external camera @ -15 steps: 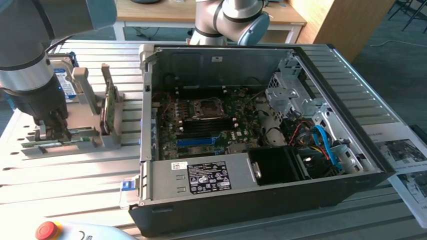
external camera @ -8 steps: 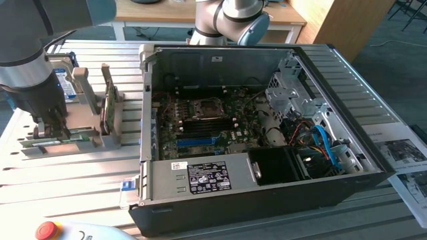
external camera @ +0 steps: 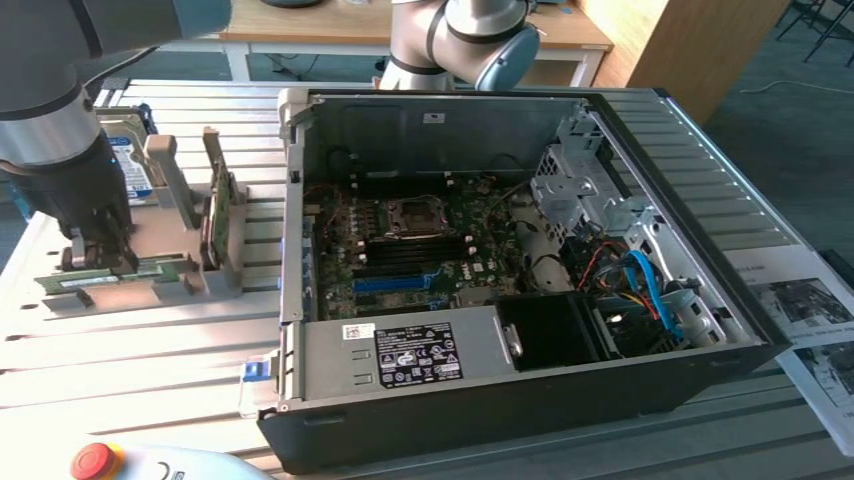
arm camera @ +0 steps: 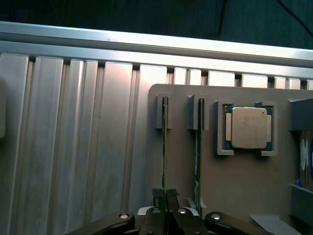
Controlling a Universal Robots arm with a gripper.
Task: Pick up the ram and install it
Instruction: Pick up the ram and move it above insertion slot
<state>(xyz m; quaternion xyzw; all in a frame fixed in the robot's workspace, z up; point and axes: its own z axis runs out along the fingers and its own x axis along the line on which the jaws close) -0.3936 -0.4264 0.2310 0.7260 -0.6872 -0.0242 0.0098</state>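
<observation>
Ram (arm camera: 165,147) stands in holder (arm camera: 244,196) slot, jaws clamping it.

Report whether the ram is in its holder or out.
In. The ram stands on edge in a slot of the holder, with the gripper shut on its edge.

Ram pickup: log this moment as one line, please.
phase: grasp | claw: shut on ram | ram: on edge in fixture slot | second stick: in neighbouring slot | computer case: open
</observation>
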